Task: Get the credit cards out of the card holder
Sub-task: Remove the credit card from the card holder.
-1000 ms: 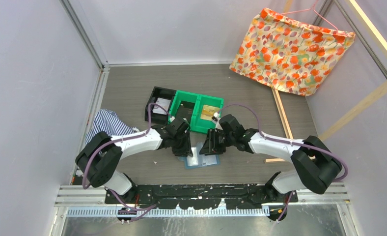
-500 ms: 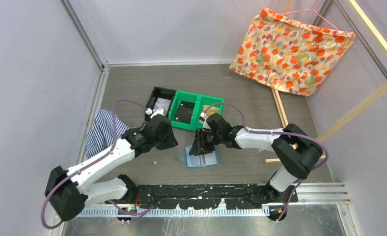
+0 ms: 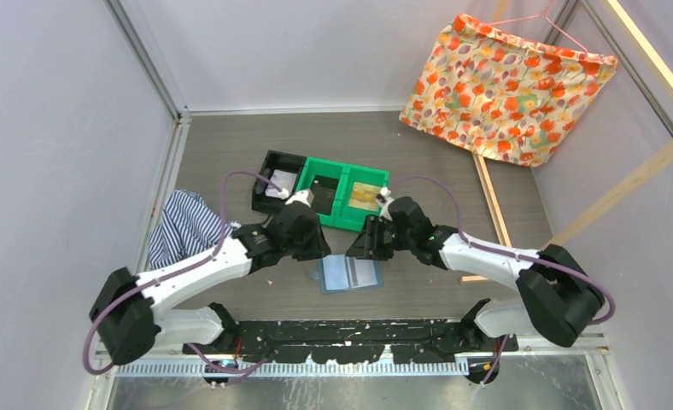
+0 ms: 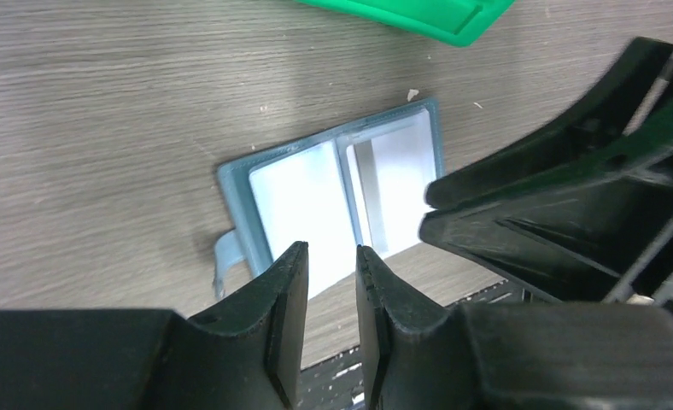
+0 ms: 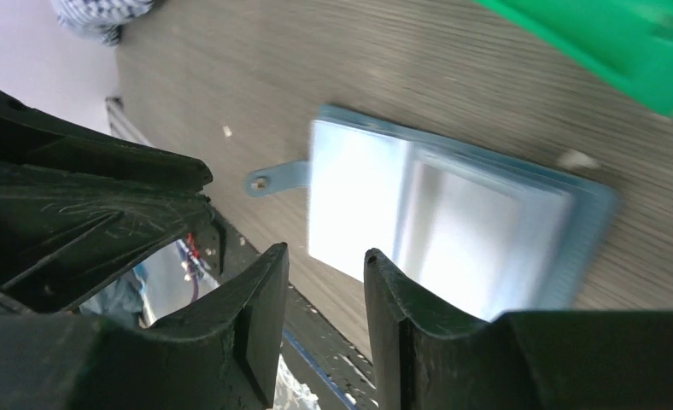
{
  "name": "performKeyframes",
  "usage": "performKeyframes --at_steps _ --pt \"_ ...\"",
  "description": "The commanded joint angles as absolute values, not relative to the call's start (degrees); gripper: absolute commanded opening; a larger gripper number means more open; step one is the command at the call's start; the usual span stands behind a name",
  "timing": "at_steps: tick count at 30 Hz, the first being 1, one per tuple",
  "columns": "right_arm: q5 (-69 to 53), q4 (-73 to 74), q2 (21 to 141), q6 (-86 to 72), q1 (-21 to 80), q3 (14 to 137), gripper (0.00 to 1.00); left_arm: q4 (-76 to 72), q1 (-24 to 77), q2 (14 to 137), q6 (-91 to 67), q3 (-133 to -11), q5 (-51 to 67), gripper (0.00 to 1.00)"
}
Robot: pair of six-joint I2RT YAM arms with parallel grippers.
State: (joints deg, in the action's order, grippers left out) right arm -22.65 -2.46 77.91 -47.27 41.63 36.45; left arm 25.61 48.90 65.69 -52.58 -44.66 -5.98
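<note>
The card holder (image 3: 350, 273) lies open and flat on the table, pale blue inside, with its small tab (image 5: 272, 180) sticking out to the left. Glare whitens its clear sleeves (image 4: 303, 209), so whether there are credit cards in them cannot be made out. My left gripper (image 3: 316, 250) hovers at the holder's upper left corner. Its jaws (image 4: 331, 248) stand a narrow gap apart with nothing between them. My right gripper (image 3: 364, 248) hangs over the holder's upper right edge, open and empty (image 5: 326, 249). The two grippers face each other closely.
A green two-compartment bin (image 3: 347, 224) stands just behind the holder, with a dark flat rectangle (image 3: 320, 198) in its left half. A black tray (image 3: 269, 162) adjoins it on the left. A striped cloth (image 3: 184, 231) lies at the left and a floral cloth (image 3: 508, 85) hangs at the back right.
My left arm swung out to the left, then came back to the holder's upper left corner. My right gripper drew back from over the holder toward its upper right edge, jaws a little wider.
</note>
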Motion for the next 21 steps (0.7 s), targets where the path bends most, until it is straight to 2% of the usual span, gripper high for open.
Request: performKeyframes --at_steps 1,11,21 --pt "-16.89 -2.89 73.15 -51.8 38.64 30.18 0.44 17.61 49.04 73.34 -52.56 -43.75 -2.17 0.29" --pt "-14.92 1.54 70.1 -53.51 37.33 27.48 0.45 10.82 48.6 83.71 -52.09 -40.34 2.2 0.28" --pt "-20.55 -4.85 76.4 -53.07 37.18 26.9 0.45 10.84 48.43 85.41 -52.29 -38.95 2.26 0.27"
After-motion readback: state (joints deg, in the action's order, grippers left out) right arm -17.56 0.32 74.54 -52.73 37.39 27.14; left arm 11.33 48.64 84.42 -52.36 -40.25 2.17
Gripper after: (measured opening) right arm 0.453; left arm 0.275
